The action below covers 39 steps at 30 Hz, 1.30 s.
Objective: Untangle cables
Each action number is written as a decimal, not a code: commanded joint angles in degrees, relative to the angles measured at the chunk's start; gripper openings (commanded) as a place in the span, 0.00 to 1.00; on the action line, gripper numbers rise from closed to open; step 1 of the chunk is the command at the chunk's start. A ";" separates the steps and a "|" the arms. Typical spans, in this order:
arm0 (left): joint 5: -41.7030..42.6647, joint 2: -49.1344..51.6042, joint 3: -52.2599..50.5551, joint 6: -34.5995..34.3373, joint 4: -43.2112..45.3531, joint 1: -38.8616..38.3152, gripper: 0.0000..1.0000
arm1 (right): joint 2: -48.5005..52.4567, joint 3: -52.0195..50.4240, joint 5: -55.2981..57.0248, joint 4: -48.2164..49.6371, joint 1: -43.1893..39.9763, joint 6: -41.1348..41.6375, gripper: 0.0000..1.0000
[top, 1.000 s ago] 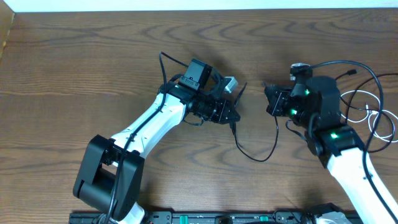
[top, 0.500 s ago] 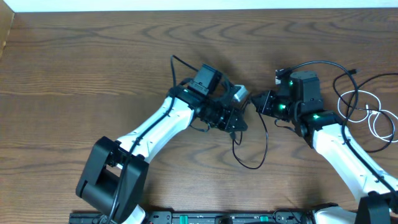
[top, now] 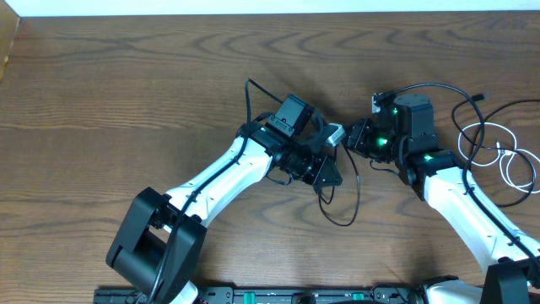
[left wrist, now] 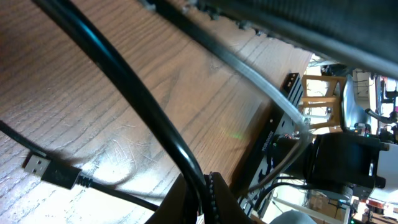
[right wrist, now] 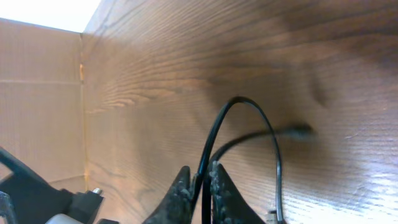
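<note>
The black cable [top: 344,223] hangs in a narrow loop on the table between my two grippers. My left gripper [top: 329,173] is shut on it; in the left wrist view the cable [left wrist: 137,93] runs up from the closed jaws [left wrist: 202,196], and its USB plug [left wrist: 45,168] lies on the wood. My right gripper [top: 353,139] is just opening around the black cable, which arches up from the jaws [right wrist: 200,186] as a loop [right wrist: 268,124]. The two grippers are almost touching. The white cable [top: 509,165] lies in loose loops at the far right.
The wooden table [top: 126,101] stretches to the left and back. A cardboard wall [right wrist: 37,99] stands at the table's left edge. The right arm's own thicker black wire [top: 447,86] arcs above the white cable. A black rail [top: 278,295] runs along the front edge.
Both grippers have come together near the table's middle, the left moving right and the right moving left. The black cable's loop between them has narrowed and deepened.
</note>
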 commanded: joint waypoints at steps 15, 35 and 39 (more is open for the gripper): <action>-2.82 -1.07 -0.52 1.38 -0.07 -0.11 0.08 | 0.11 0.28 -8.59 0.22 -0.20 2.08 0.10; -2.91 -1.07 -0.50 1.38 0.13 1.81 0.08 | 0.11 0.31 -11.19 -1.03 -0.17 2.08 0.10; -2.91 -1.07 -0.50 1.38 0.11 1.81 0.08 | 0.11 0.28 -11.37 -1.88 -0.17 2.08 0.09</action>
